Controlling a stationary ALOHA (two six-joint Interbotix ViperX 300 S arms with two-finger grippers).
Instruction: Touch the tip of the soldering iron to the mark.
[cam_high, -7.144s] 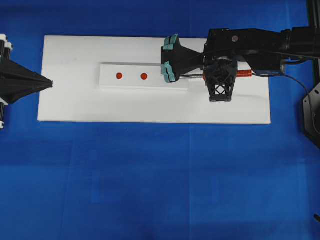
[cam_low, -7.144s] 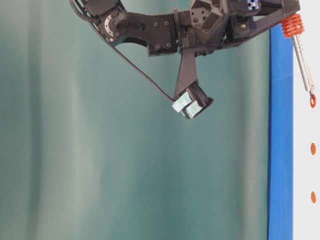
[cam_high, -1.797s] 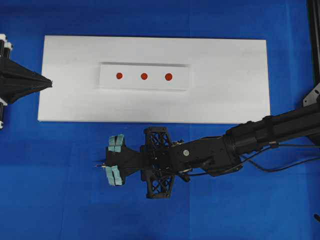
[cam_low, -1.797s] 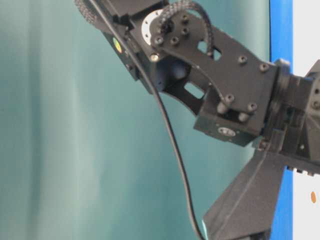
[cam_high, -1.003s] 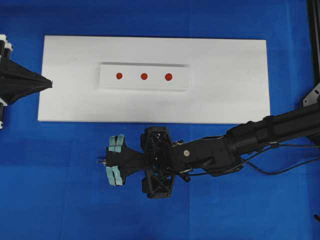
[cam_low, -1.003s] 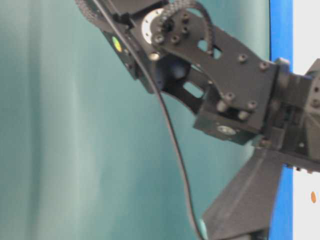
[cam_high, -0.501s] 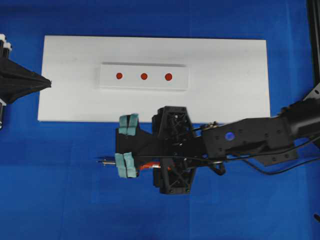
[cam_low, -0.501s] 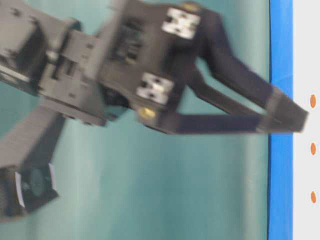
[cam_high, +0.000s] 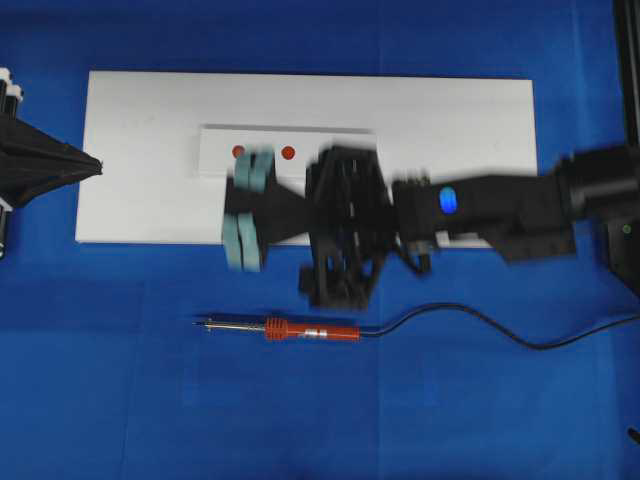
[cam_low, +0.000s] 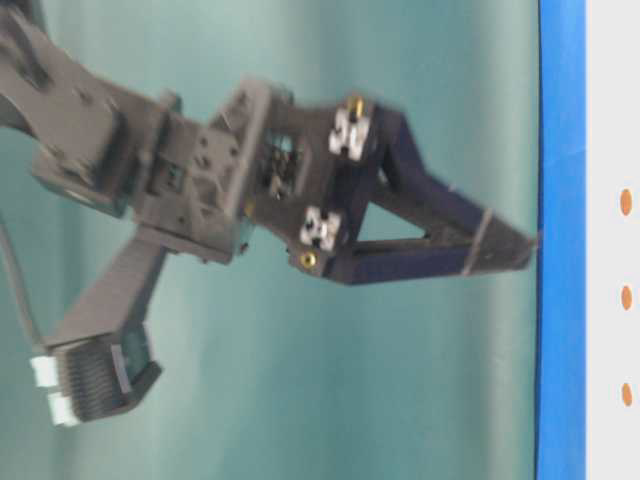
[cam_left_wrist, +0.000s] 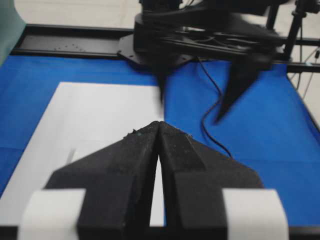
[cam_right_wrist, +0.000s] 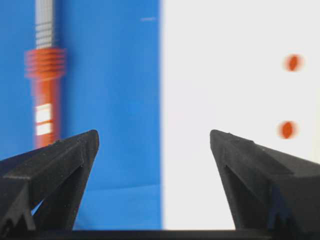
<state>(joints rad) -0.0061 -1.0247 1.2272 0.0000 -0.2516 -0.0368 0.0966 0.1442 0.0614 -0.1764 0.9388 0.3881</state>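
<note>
Currently the slim red-handled, silver-shafted soldering iron is left on the blue cloth, well apart from the round red marks, so no tip contact can be made while the right gripper, jaws spread and empty, is positioned over the white board and the left gripper is held closed.

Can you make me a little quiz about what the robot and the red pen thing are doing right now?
1. True or false: the right hand holds the soldering iron.
2. What does the soldering iron lie on? A) white board B) blue cloth C) white strip
3. Fill in: the left hand is ____.

Key: 1 false, the hand is open and empty above the white board. 2 B, the blue cloth. 3 shut.
</note>
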